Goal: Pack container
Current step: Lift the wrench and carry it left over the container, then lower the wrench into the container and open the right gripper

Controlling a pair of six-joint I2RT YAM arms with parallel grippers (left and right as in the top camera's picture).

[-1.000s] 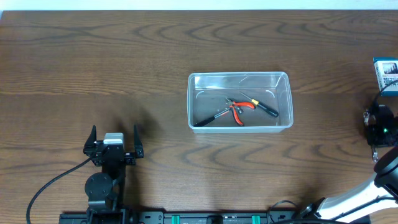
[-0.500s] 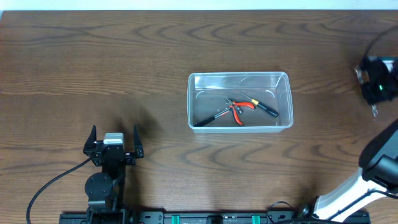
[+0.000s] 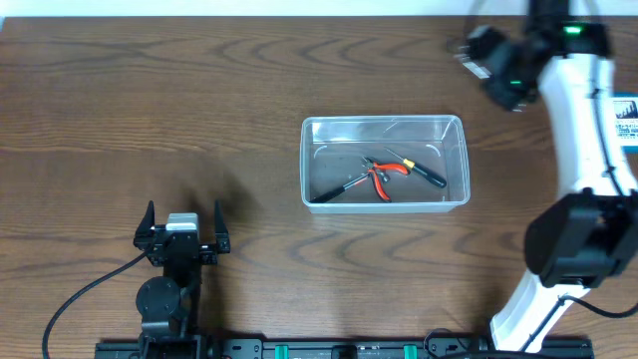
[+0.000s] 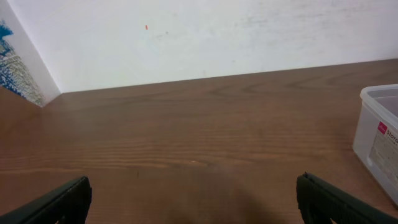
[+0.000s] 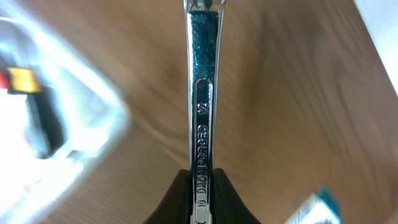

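**Q:** Where is the container?

**A:** The clear container sits mid-table. Red-handled pliers and a black-handled screwdriver lie inside it.

**Q:** And the arms?

**A:** The right gripper pinches a steel wrench by its shank, which is stamped "DROP FORGED". The overhead view shows that arm reaching over the far right of the table, beyond the container's far corner. The left gripper sits near the front edge, well apart from the container, fingers spread wide. A blue-and-white box lies at the right edge.
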